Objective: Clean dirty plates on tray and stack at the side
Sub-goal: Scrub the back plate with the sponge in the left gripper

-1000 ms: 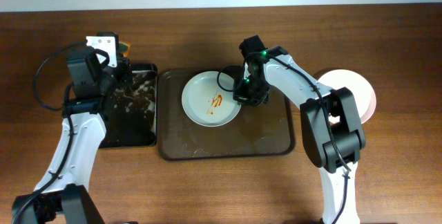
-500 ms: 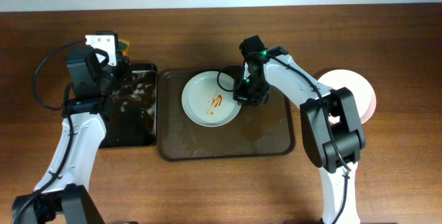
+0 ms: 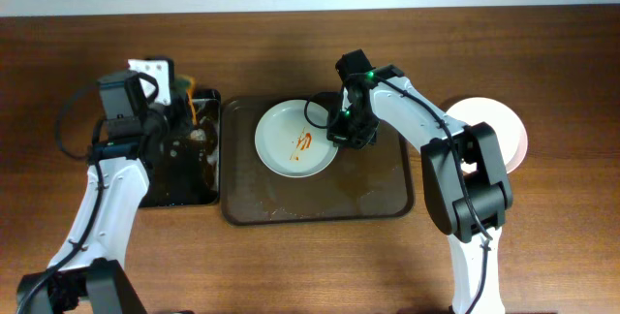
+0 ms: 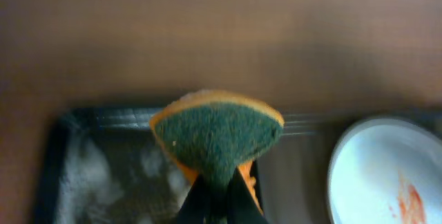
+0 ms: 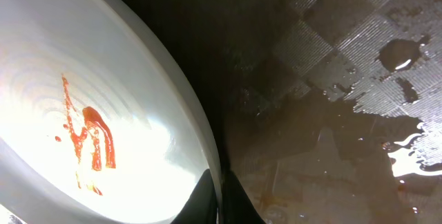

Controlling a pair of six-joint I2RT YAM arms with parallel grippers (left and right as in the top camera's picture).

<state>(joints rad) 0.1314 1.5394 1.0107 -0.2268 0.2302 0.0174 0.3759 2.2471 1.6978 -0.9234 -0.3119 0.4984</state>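
Right pincer [image 5: 219,200] clamped on rim of smeared plate [image 5: 103,113], lying in brown tray [image 3: 320,207]. Left pincer [image 4: 219,200], mostly cropped, closed on sponge [image 4: 217,131] above black tray [image 3: 179,193]. Side plates [image 3: 509,125] on worktop [image 3: 291,266] half-hidden by arm [image 3: 465,164]; count unreadable.

White plate [image 3: 289,130] red-smeared; brown tray [image 3: 380,186]; green-orange sponge [image 4: 217,133]

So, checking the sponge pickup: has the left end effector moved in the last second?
Yes: the left end effector shifted toward the brown tray, over the black tray, gripping the sponge.
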